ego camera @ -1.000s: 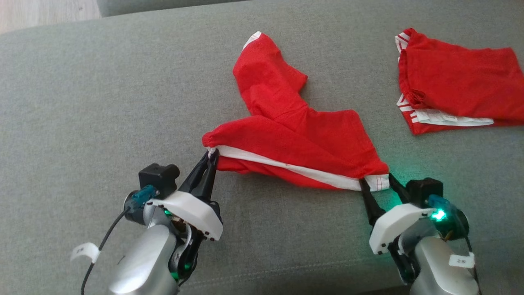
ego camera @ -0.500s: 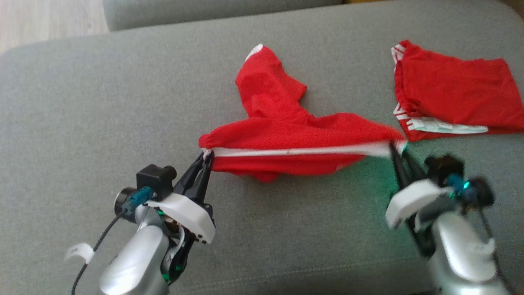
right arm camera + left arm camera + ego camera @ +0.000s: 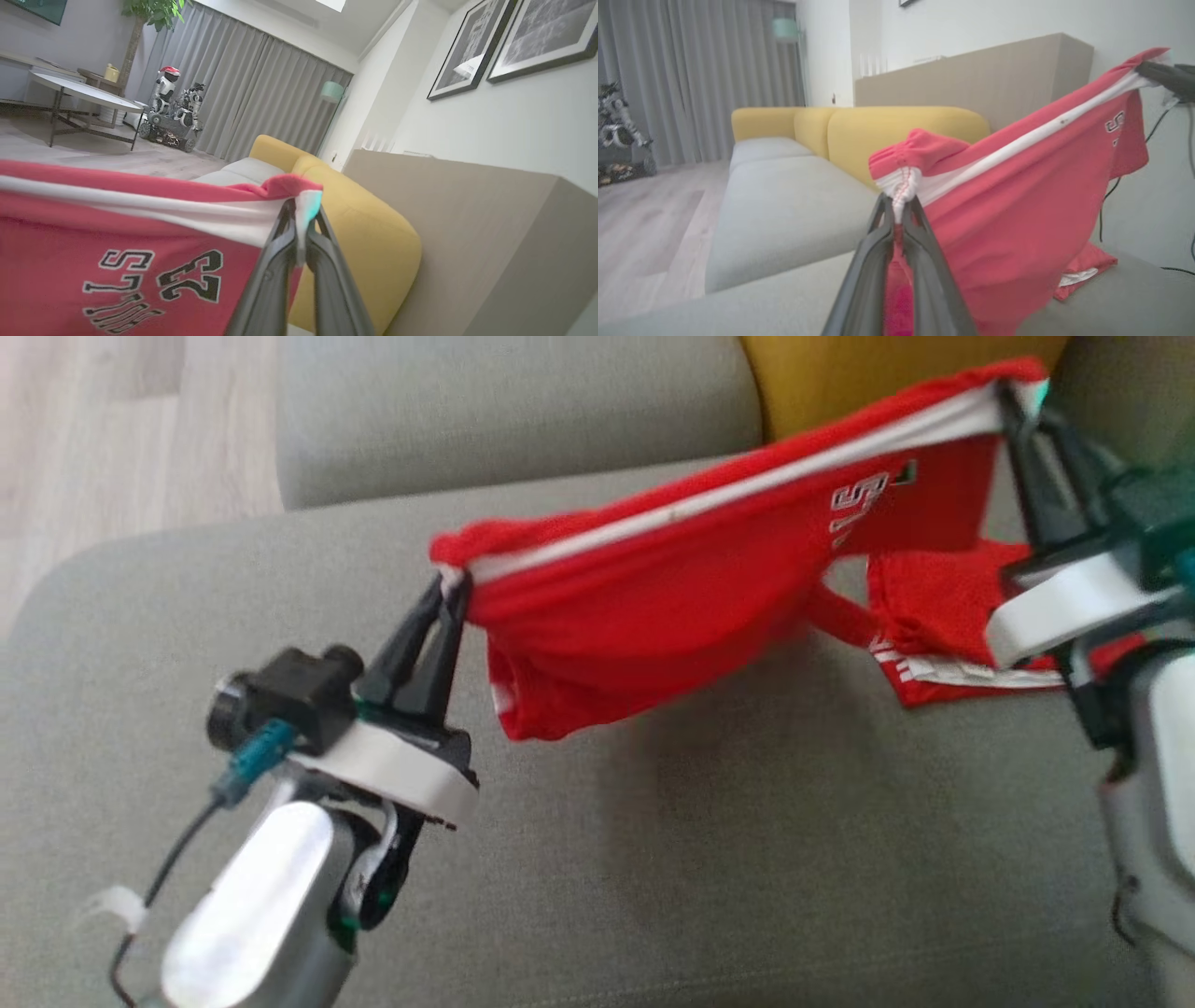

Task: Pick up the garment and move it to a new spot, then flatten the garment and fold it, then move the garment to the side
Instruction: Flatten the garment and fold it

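Above the sofa (image 3: 597, 859), the garment (image 3: 672, 607) hangs in the air, strung by its white band (image 3: 747, 490) between the two tools. The left tool (image 3: 446, 593) is clamped shut on the bunched end of the band, and its wrist view shows cloth squeezed between the fingers. The right tool (image 3: 1013, 406) is closed on the other end and sits higher over the sofa, so the band slopes up towards it. The red body sags below the band, and its low fold looks clear of the sofa seat, with a shadow beneath it.

A second red piece (image 3: 934, 616) lies on the sofa under the right end. I cannot tell whether the hanging cloth brushes it.

This looks like the carry to a new spot. To do it well:

- Both pinches should hold.
- The two arms should travel together at the same spacing, so the band stays taut without being wrenched.
- The band should be levelled on the way.
- The garment should be lifted clear of the spare piece so nothing drags.
- It should then come down on a bare part of the sofa, hem first and band last, so that it lands nearly flat.
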